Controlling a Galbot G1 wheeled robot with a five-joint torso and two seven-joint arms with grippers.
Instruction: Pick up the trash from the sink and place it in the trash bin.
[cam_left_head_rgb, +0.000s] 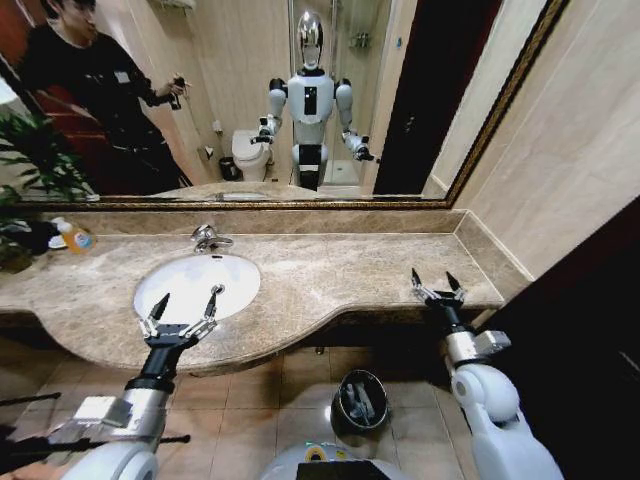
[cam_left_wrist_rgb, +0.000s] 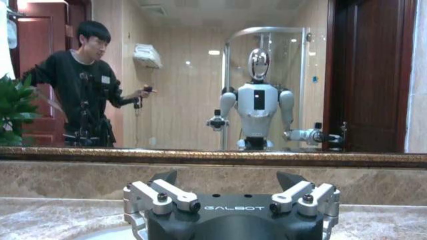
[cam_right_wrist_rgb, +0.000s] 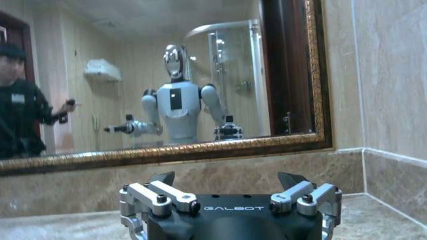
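With my left hand (cam_left_head_rgb: 185, 305) spread open over the white oval sink (cam_left_head_rgb: 196, 286), which looks bare, and my right hand (cam_left_head_rgb: 438, 285) open over the beige marble counter (cam_left_head_rgb: 340, 270), I risk closing on nothing while the round black trash bin (cam_left_head_rgb: 359, 399) sits on the floor below.

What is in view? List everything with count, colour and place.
sink: one, white, set in the vanity top
vanity top: one, beige marble, below the mirror
faucet: one, chrome, behind the sink
orange bottle: one, top's far left
plant: one, green, far left
mirror: one, gold-framed, on the wall
trash bin: one, black, on the floor below the top
trash: few pale pieces, inside the bin
left gripper: open, over the sink's near rim
right gripper: open, over the top's right end
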